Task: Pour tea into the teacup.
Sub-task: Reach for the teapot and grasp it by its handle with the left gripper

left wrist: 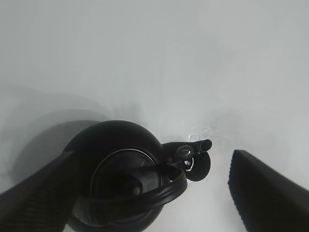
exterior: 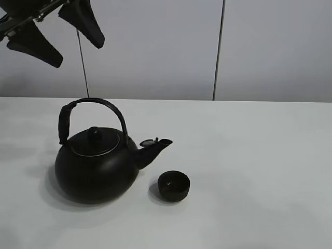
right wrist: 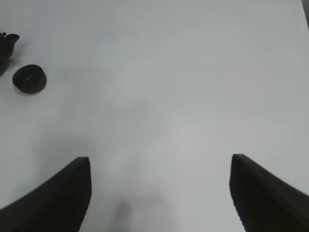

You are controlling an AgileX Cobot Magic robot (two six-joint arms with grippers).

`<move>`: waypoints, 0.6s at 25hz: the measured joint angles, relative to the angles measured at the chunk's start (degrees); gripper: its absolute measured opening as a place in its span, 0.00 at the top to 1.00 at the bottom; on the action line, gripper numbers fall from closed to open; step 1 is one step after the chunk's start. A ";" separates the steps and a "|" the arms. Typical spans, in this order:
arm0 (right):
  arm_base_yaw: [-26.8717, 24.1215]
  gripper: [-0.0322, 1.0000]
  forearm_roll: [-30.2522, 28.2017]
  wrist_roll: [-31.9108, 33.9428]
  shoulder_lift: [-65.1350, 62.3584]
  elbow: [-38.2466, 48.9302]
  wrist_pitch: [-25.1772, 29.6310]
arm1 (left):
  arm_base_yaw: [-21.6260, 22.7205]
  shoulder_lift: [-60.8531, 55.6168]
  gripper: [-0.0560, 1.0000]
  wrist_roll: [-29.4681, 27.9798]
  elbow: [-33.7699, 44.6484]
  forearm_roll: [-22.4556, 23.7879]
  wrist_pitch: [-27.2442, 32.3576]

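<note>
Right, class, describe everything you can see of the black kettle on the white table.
The kettle is round, matte black, apparently metal, with a knobbed lid, an arched handle standing upright and a short spout with a small flap. It stands upright on the white table, spout toward the small black teacup, which sits just apart. Nothing grips it.
</note>
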 joint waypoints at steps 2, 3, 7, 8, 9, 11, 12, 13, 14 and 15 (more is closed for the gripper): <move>0.26 0.44 0.00 0.05 0.00 0.48 -1.66 | 0.00 0.00 0.37 0.00 0.00 0.00 0.00; 0.37 0.44 -0.05 0.11 0.00 0.61 -2.15 | 0.00 0.00 0.37 0.00 0.00 0.00 0.00; 0.76 0.44 -0.34 0.96 0.00 1.18 -2.21 | 0.00 0.00 0.37 0.00 0.00 0.00 0.00; 0.98 0.44 -0.47 1.19 0.00 1.18 -2.27 | 0.00 0.00 0.37 0.00 0.00 0.00 0.00; 1.38 0.44 -0.69 1.41 0.00 1.18 -2.39 | 0.00 0.00 0.37 0.00 0.00 0.00 0.00; 1.87 0.44 -1.06 2.01 0.00 1.18 -2.44 | 0.00 0.00 0.37 0.00 0.00 0.00 0.00; 2.07 0.44 -1.20 2.26 0.00 1.18 -2.44 | 0.00 0.00 0.37 0.00 0.00 0.00 0.00; 2.06 0.44 -1.25 2.47 0.00 1.18 -2.50 | 0.00 0.00 0.37 0.00 0.00 0.00 0.00; 2.06 0.44 -1.32 2.58 0.00 1.18 -2.56 | 0.00 0.00 0.37 0.00 0.00 0.00 0.00; 2.06 0.44 -1.38 2.58 0.00 1.18 -2.56 | 0.00 0.00 0.37 0.00 0.00 0.00 0.00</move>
